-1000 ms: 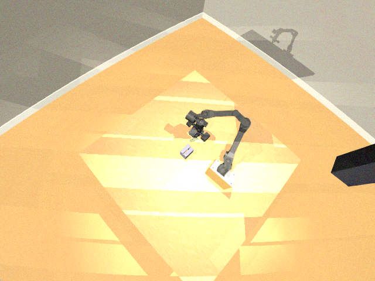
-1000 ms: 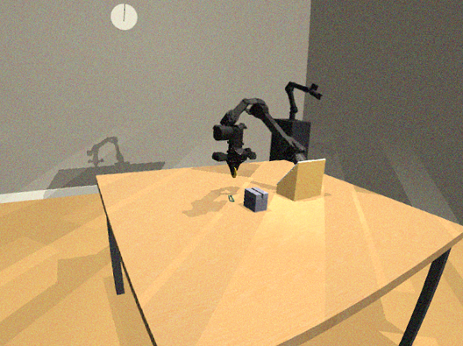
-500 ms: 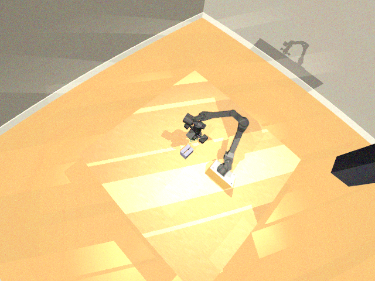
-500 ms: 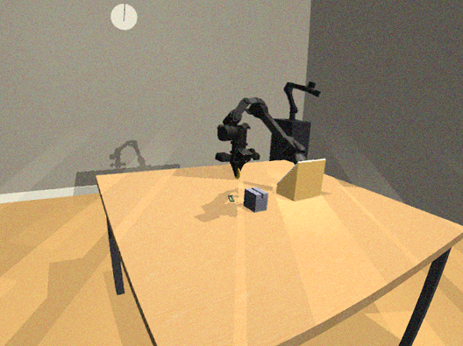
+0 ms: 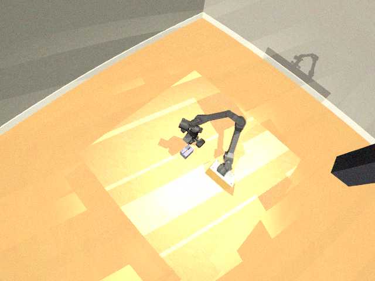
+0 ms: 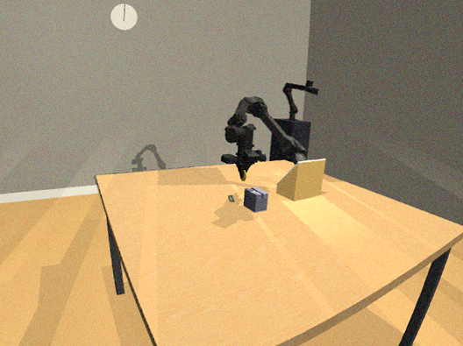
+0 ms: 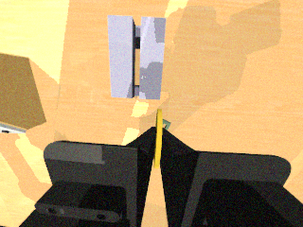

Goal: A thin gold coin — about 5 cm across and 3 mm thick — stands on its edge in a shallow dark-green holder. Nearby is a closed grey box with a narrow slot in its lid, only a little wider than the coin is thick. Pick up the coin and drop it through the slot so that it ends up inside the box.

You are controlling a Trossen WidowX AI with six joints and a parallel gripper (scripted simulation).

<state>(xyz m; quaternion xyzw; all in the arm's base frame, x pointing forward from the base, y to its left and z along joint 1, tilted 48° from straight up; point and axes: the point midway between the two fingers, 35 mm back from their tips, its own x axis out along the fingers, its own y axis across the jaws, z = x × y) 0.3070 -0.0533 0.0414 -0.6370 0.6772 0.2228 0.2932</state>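
Observation:
My gripper (image 7: 156, 130) (image 6: 242, 171) is shut on the gold coin (image 7: 159, 124) (image 6: 243, 175), which hangs edge-on below the fingertips, above the table. The grey box (image 7: 120, 57) (image 6: 252, 200) (image 5: 185, 153) stands on the table. Its lid slot runs up and down the wrist view, roughly parallel to the coin's edge. In that view the coin is just below the box and a little right of the slot's line. The small dark-green holder (image 7: 167, 124) (image 6: 230, 198) lies on the table, partly hidden by the coin and a finger in the wrist view; it looks empty.
The arm's wedge-shaped wooden base block (image 5: 218, 179) (image 6: 310, 180) (image 7: 18, 90) stands on the table (image 6: 242, 288) beside the box. A dark stand with a jointed dark arm (image 6: 291, 101) is behind the table. A black block (image 5: 357, 169) is at the right edge of the top view.

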